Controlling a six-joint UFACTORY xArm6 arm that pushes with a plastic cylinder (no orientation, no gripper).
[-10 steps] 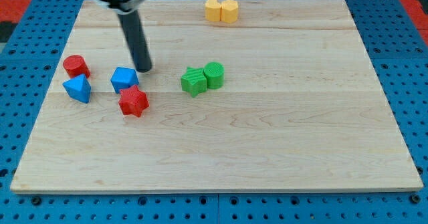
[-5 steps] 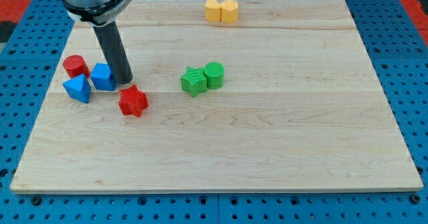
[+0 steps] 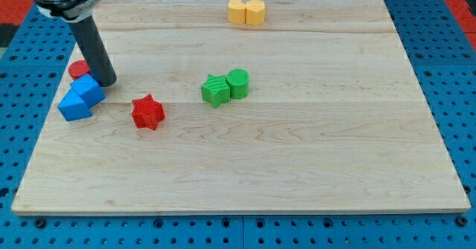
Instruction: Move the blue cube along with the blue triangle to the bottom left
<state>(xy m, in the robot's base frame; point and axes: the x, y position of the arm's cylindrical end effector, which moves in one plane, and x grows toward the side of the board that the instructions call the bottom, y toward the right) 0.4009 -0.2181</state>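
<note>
The blue cube sits at the view's left side of the wooden board, touching the blue triangle just below and left of it. My tip is at the cube's upper right corner, touching or nearly touching it. The dark rod rises from there up and to the left, out of the view's top. A red cylinder lies just above the cube, partly hidden behind the rod.
A red star lies to the right of the blue blocks. A green star-like block and a green cylinder touch near the middle. Two yellow blocks sit at the top edge.
My tip has moved left, pushing the blue cube left into the blue triangle. Both blue blocks have shifted left and slightly down. The red star has stayed in place.
</note>
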